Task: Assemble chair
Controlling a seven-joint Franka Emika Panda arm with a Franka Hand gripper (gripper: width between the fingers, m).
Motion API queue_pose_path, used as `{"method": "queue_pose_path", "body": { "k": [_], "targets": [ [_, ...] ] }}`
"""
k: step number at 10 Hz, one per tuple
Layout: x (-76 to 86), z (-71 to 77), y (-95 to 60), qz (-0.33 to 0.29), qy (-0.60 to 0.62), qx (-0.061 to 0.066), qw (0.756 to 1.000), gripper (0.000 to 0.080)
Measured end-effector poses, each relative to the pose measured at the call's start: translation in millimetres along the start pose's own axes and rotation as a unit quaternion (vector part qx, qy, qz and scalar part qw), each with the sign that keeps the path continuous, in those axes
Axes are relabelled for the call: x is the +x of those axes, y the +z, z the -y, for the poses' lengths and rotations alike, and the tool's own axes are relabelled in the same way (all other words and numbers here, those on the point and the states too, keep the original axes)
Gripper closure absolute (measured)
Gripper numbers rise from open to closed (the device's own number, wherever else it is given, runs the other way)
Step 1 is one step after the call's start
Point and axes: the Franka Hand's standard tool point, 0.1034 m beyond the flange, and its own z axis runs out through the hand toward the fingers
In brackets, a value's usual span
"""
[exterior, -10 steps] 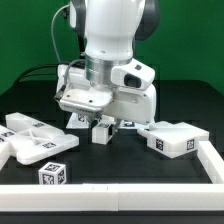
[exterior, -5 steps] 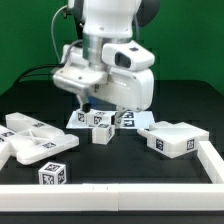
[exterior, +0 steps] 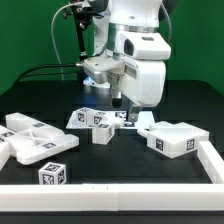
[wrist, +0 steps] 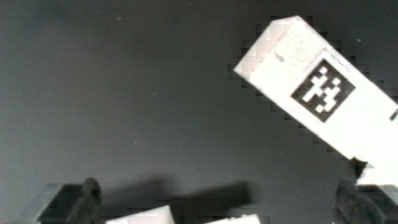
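The fingers (wrist: 80, 203) stand fully apart and hold nothing. They hang above the worktop (exterior: 120, 165), over the small block (exterior: 100, 133) and the marker board (exterior: 88, 117). The chair is not built. Its white parts lie loose: flat panels (exterior: 30, 140) at the exterior view's left, a cube (exterior: 55, 173) in front, a thick piece (exterior: 175, 138) at the right. I think the danger is in the coming descent. If the fingers go down off-centre, one tip can push the small block and turn it, or press on the marker board near it.
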Motion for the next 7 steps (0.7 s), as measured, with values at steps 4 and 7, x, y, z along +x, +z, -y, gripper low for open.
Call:
{"method": "queue_pose_path", "body": {
  "k": [4, 7],
  "targets": [
    [21.3, 24.0, 3.6, -0.005, 0.282, 0.012, 0.959, 0.0151],
    [37.8, 15.7, 1.8, -0.030, 0.401, -0.016, 0.916, 0.0151]
  ]
}}
